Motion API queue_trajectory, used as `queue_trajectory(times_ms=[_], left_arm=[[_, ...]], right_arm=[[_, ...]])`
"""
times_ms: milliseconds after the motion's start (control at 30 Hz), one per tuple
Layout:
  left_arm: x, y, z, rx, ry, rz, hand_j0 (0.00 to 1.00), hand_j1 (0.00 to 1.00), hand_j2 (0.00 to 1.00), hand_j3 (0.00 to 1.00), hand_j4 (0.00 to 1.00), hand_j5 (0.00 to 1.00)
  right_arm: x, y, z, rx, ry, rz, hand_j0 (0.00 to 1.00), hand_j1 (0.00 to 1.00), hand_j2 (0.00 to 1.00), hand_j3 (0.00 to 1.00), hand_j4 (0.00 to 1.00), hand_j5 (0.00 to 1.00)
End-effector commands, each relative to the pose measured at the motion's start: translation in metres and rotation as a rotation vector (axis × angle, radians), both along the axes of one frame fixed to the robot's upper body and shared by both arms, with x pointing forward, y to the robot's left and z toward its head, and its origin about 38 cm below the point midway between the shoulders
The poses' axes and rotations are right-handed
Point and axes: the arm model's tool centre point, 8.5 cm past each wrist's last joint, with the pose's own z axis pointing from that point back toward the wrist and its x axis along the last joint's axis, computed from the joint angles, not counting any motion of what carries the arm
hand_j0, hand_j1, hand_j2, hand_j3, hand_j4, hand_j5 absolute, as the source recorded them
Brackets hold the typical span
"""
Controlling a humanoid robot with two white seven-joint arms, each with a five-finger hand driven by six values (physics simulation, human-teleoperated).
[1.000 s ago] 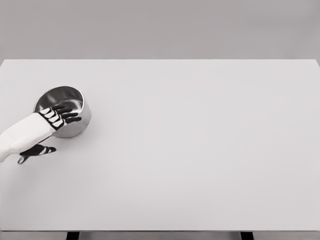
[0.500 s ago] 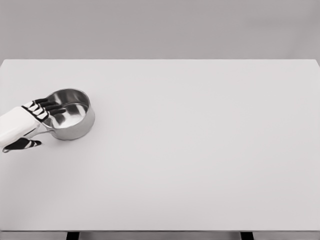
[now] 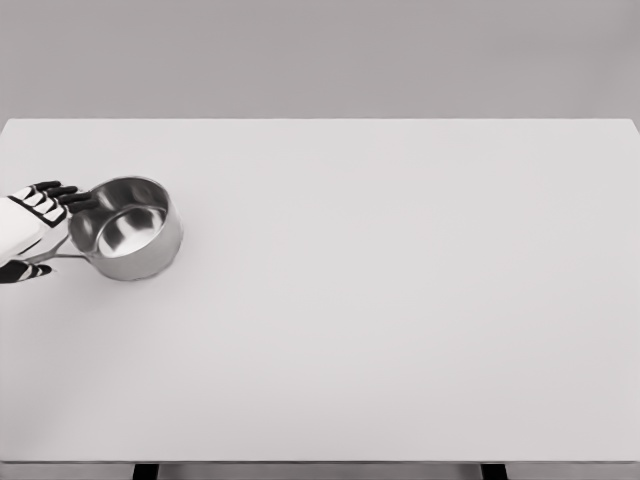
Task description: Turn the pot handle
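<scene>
A shiny steel pot point(image 3: 127, 229) stands on the white table point(image 3: 380, 300) at the left. Its thin handle point(image 3: 60, 257) points left, toward the table's edge. My left hand point(image 3: 40, 225) comes in from the left edge beside the pot. Its dark fingers point(image 3: 66, 193) are spread and reach the pot's left rim, the thumb point(image 3: 25, 271) lying below the handle. The hand holds nothing. My right hand does not show.
The table's left edge runs close to the pot and hand. Its far edge meets a grey wall point(image 3: 320, 60).
My left hand has pulled back to the left, off the pot's top to its left rim. The handle has come into view, pointing left, and the pot shifted slightly.
</scene>
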Motion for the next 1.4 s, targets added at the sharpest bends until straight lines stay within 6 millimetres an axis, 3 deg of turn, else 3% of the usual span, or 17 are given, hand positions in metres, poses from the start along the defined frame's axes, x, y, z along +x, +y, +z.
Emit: queue_trajectory(times_ms=[0,733,1167,1367], left_arm=[[0.001,0.012,-0.005,0.021,0.013,0.035,1.00,1.00,1.00,1.00,1.00,1.00],[0.022,0.041,0.010,0.053,-0.030,0.120,1.00,1.00,1.00,1.00,1.00,1.00],[0.035,0.030,0.013,0.080,-0.073,0.107,1.00,1.00,1.00,1.00,1.00,1.00],[0.042,0.039,0.013,0.093,-0.080,0.137,1.00,1.00,1.00,1.00,1.00,1.00]], right_arm=[[0.000,0.000,0.000,0.000,0.000,0.000,1.00,1.00,1.00,1.00,1.00,1.00],[0.000,0.000,0.000,0.000,0.000,-0.002,1.00,1.00,1.00,1.00,1.00,1.00],[0.000,0.000,0.000,0.000,0.000,0.000,1.00,1.00,1.00,1.00,1.00,1.00],[0.000,0.000,0.000,0.000,0.000,-0.002,1.00,1.00,1.00,1.00,1.00,1.00]])
